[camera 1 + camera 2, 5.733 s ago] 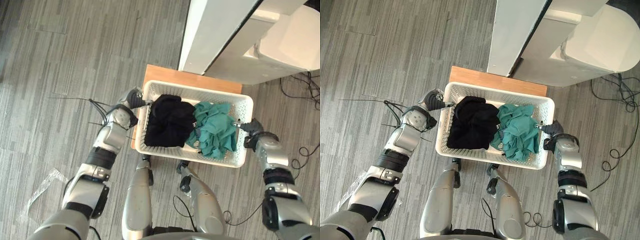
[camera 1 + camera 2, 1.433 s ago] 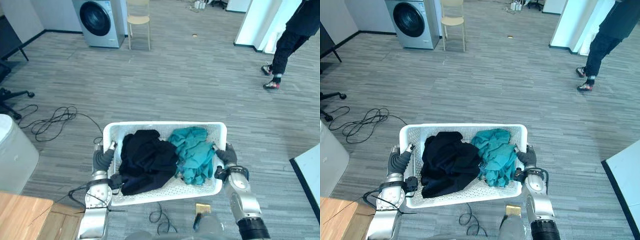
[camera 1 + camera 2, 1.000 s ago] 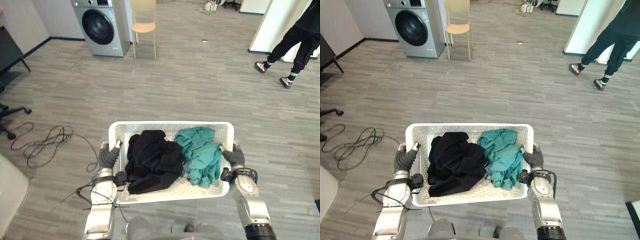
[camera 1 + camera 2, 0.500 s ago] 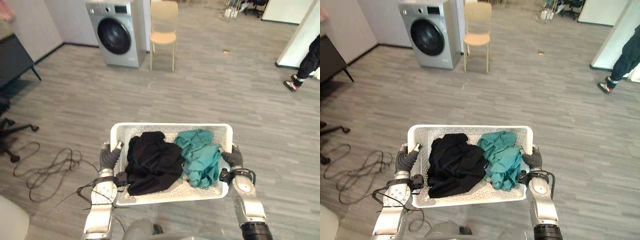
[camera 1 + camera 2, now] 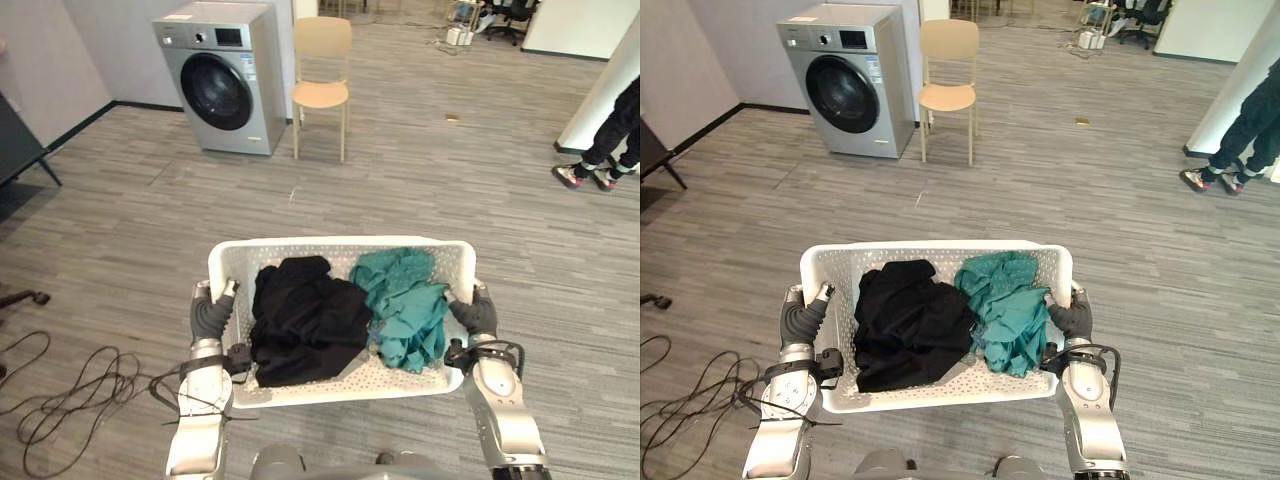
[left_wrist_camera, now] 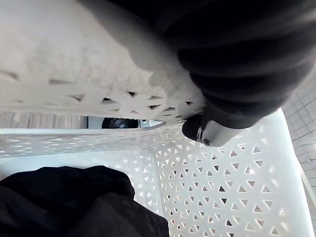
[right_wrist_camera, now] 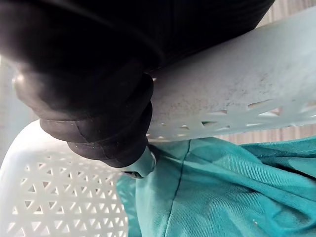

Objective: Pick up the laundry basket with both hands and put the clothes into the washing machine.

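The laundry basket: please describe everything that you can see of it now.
The laundry basket is white, rectangular and plastic-looking, with a smooth rolled rim and walls pierced by small triangular holes. It is held roughly level above the floor. The left hand grips its left end and the right hand grips its right end. Inside lie black clothes on the left and teal clothes on the right.
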Available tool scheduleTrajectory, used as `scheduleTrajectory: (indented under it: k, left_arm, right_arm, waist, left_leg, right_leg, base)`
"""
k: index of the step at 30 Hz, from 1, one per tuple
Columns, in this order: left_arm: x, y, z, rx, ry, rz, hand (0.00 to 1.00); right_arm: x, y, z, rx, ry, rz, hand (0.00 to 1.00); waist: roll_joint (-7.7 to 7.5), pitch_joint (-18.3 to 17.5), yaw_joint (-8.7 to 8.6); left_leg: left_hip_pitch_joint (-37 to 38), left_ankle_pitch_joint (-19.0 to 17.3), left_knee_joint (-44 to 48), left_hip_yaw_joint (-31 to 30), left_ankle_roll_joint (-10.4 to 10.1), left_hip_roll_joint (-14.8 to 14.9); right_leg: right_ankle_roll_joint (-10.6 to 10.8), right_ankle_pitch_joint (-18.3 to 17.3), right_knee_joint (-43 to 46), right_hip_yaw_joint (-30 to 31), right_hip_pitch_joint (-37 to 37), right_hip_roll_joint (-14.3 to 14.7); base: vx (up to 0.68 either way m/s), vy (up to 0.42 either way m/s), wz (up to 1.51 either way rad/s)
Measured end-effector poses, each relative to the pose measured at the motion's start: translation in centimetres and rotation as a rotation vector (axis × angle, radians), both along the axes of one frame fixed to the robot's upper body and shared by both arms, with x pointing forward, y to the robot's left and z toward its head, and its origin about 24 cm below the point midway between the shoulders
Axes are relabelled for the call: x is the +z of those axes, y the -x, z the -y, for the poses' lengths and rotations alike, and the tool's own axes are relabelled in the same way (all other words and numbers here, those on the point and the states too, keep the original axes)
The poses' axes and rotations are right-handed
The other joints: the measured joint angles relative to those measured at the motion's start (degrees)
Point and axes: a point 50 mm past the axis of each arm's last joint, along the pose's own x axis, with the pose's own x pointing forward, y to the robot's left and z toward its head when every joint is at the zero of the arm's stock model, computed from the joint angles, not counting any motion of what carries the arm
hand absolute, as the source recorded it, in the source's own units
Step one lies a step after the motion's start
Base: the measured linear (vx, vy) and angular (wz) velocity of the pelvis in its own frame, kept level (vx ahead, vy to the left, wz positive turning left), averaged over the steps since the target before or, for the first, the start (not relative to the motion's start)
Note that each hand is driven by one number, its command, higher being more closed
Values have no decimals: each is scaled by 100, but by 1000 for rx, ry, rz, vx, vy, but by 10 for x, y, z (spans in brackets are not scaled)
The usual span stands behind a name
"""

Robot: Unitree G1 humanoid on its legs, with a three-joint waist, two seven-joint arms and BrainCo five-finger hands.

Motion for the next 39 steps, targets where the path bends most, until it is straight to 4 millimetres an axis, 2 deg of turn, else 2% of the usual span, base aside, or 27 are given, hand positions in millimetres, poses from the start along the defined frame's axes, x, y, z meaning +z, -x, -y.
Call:
scheduleTrajectory:
  k: [2, 3, 5, 6, 12, 17, 19, 20, 21, 22, 23, 24, 25, 26, 27, 28, 29, 30, 31, 32, 33, 34, 35, 36, 37, 38, 39]
  left_arm:
    - [0, 0, 1, -2, 10, 5, 100]
    - [-3, 1, 4, -4, 22, -8, 100]
    - [-6, 2, 2, -6, 9, -26, 100]
    - [-7, 2, 7, -49, -10, -41, 100]
    - [-8, 3, 8, -51, -9, -45, 100]
    - [-27, 13, 6, -50, 15, -132, 100]
    - [-40, 16, 4, -40, 31, -187, 100]
    - [-46, 18, 1, -26, 42, -215, 100]
    - [-52, 20, -1, -15, 64, -238, 100]
    - [-54, 22, -1, -8, 89, -245, 100]
    - [-59, 28, 1, 0, 128, -264, 100]
    - [-61, 29, 2, -3, 142, -271, 100]
    - [-62, 30, 3, -12, 149, -278, 100]
    - [-63, 31, 4, -10, 159, -279, 100]
    - [-64, 34, 1, 9, 175, -281, 100]
    - [-64, 35, -2, 18, 170, -286, 100]
    - [-66, 40, -9, 35, 154, -302, 100]
    - [-66, 41, -13, 43, 146, -306, 100]
    - [-66, 42, -17, 49, 129, -308, 100]
    - [-64, 41, -18, 42, 126, -302, 100]
    - [-64, 40, -17, 39, 132, -299, 100]
    - [-64, 39, -15, 31, 139, -294, 100]
    - [-62, 35, -14, 23, 143, -283, 100]
    - [-61, 33, -14, 21, 143, -277, 100]
    - [-59, 29, -14, 22, 142, -266, 100]
    - [-60, 24, -14, 18, 140, -258, 100]
    - [-61, 22, -13, 13, 142, -264, 100]
  right_arm:
    - [1, 0, 1, -3, 4, 6, 100]
    - [-3, 1, 3, -11, 3, -9, 100]
    - [-10, 6, 1, -23, -16, -36, 100]
    - [-18, 19, 6, -62, -7, -61, 100]
    - [-21, 23, 7, -67, -7, -64, 100]
    - [-49, 31, 6, -72, -23, -167, 100]
    - [-63, 32, 3, -65, -36, -226, 100]
    - [-71, 31, 0, -52, -43, -257, 100]
    - [-76, 28, -1, -44, -43, -278, 100]
    - [-78, 27, 0, -41, -39, -287, 100]
    - [-81, 27, 2, -36, -20, -306, 100]
    - [-81, 27, 3, -38, -12, -306, 100]
    - [-81, 27, 5, -43, 2, -310, 100]
    - [-80, 27, 8, -48, 10, -308, 100]
    - [-80, 21, 4, -26, 16, -303, 100]
    - [-81, 19, 2, -18, 14, -310, 100]
    - [-85, 18, -6, 6, 1, -331, 100]
    - [-87, 18, -10, 13, -11, -339, 100]
    - [-89, 19, -15, 17, -29, -345, 100]
    - [-88, 19, -16, 16, -31, -340, 100]
    - [-87, 18, -15, 15, -31, -335, 100]
    - [-84, 17, -14, 12, -25, -322, 100]
    - [-81, 16, -11, 9, -19, -309, 100]
    - [-79, 15, -12, 9, -19, -302, 100]
    - [-76, 14, -12, 10, -19, -288, 100]
    - [-74, 15, -13, 12, -20, -279, 100]
    - [-75, 16, -13, 11, -24, -282, 100]
  waist:
    - [-1, -12, -13]
    - [179, -139, -12]
    - [14, -231, -55]
    - [52, -380, -340]
    - [41, -382, -326]
    - [-49, -432, -293]
    - [-102, -420, -158]
    - [-102, -411, -78]
    - [-45, -371, -8]
    - [0, -346, 3]
    - [0, -264, 32]
    - [-10, -233, 34]
    - [-108, -162, 43]
    - [-52, -127, 48]
    - [-61, -69, 128]
    - [-102, -17, 165]
    - [-73, 56, 146]
    - [-85, 57, 145]
    - [-73, 59, 128]
    - [-43, 72, 73]
    - [-34, 77, 15]
    - [8, 98, -65]
    - [55, 122, -82]
    - [67, 129, -108]
    - [96, 148, -198]
    - [119, 150, -215]
    - [124, 123, -237]
  left_leg:
    - [-60, 89, -920, -73, -105, -60]
    - [115, 1244, -2617, -166, -410, -30]
    - [238, 1280, -2878, -119, -363, -333]
    - [1177, 2315, -4989, -132, -435, -627]
    - [1167, 2314, -4989, -100, -437, -623]
    - [1001, 2311, -4965, -93, -445, -582]
    - [731, 2113, -4534, -79, -478, -511]
    - [384, 1844, -3971, -95, -487, -395]
    - [49, 1494, -3312, -116, -479, -257]
    - [-73, 1327, -3013, -130, -479, -181]
    - [-279, 925, -2356, -120, -419, -108]
    - [-345, 762, -2009, -69, -352, -139]
    - [-321, 438, -1436, 49, -79, -361]
    - [-167, 261, -1438, 139, 50, -429]
    - [160, -260, -1642, 314, 55, -530]
    - [335, -304, -1765, 381, 74, -591]
    - [607, -358, -1962, 408, 102, -623]
    - [744, -363, -2087, 410, 110, -626]
    - [991, -361, -2371, 394, 112, -622]
    - [1164, -344, -2599, 352, 138, -629]
    - [1246, -359, -2687, 338, 111, -635]
    - [1410, -360, -2822, 333, 19, -635]
    - [1644, -389, -2996, 335, -92, -635]
    - [1777, -402, -3109, 320, -164, -638]
    - [2067, -465, -3270, 200, -374, -634]
    - [2357, -617, -3127, 51, -635, -561]
    - [2393, -691, -2890, -83, -762, -462]
  right_leg:
    - [133, 83, -86, -4, 41, -103]
    - [473, 62, -313, 131, 181, -102]
    - [485, 183, -456, 93, 218, -362]
    - [569, -17, -547, -63, 259, -307]
    - [570, -17, -571, -81, 251, -314]
    - [609, 7, -744, -519, 251, -371]
    - [641, 59, -731, -917, 192, -474]
    - [687, 130, -731, -1032, 128, -468]
    - [690, 138, -732, -1085, 124, -403]
    - [695, 133, -742, -1137, 173, -366]
    - [684, -132, -604, -1321, 288, -414]
    - [697, -307, -343, -1428, 276, -545]
    - [625, -640, 366, -1542, 267, -919]
    - [270, -836, 959, -1580, 150, -1068]
    - [-501, -732, 2845, -1380, -652, -1647]
    - [-715, -498, 3468, -1162, -921, -1828]
    - [-477, -599, 4203, -942, -1326, -1852]
    - [-372, -715, 4418, -957, -1498, -1779]
    - [-249, -890, 4434, -1022, -1814, -1504]
    - [-115, -977, 3991, -1106, -2069, -1195]
    - [-82, -998, 3700, -1171, -2189, -1086]
    - [-57, -952, 2957, -1219, -2451, -852]
    - [38, -638, 1880, -1246, -2620, -569]
    - [88, -391, 1317, -1250, -2666, -449]
    - [176, 100, 524, -1158, -2732, -197]
    - [-27, 538, 522, -792, -2796, 16]
    - [-372, 832, 817, -556, -2783, 95]
  base:
    - [298, 218, -35]
    - [208, 224, -35]
    - [188, 189, -12]
    - [107, 100, 4]
    - [0, 0, 1]
    - [9, -5, 12]
    - [35, -7, -4]
    - [41, 7, -6]
    - [31, 7, 3]
    - [54, 47, 29]
    - [55, 79, 39]
    - [115, 193, 61]
    - [123, 206, 46]
    - [162, 324, 29]
    - [99, 208, -6]
    - [218, 222, -20]
    - [163, 63, -19]
    - [384, 111, -15]
    - [381, 83, 1]
    - [469, 98, 13]
    - [441, 75, 32]
    - [496, 56, 28]
    - [533, 47, 25]
    - [608, 16, 30]
    - [663, -23, 42]
    - [678, -52, 55]
    - [838, -139, 62]
